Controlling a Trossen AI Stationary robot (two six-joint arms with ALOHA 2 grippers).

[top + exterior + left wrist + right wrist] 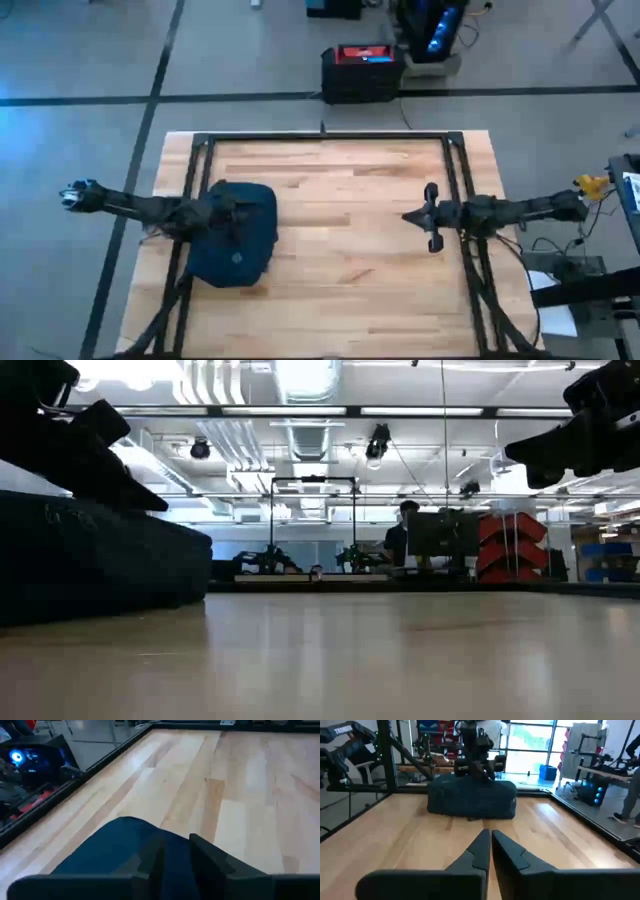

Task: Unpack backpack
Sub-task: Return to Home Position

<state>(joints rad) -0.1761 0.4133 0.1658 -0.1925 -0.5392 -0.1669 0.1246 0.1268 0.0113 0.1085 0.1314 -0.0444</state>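
Note:
The dark navy backpack (235,250) lies flat on the wooden table near its left edge; it also shows in the low view (90,560) and the right wrist view (470,797). My left gripper (176,842) hangs over the backpack's top, slanting down, its fingers a little apart with blue fabric (115,845) showing in the gap. My right gripper (489,834) is shut and held level above the bare wood at the table's right side (408,216), pointing toward the backpack with nothing in it. My left gripper stands right over the backpack's upper fabric (175,862), coming from the table's left side and slanting down. The fingers themselves hide the tips, so I cannot tell whether they touch the fabric.
Black frame rails (325,137) run along the table's far edge and down both sides. A black and red box (362,70) stands on the floor beyond the far edge. Bare wood (340,235) lies between the two arms.

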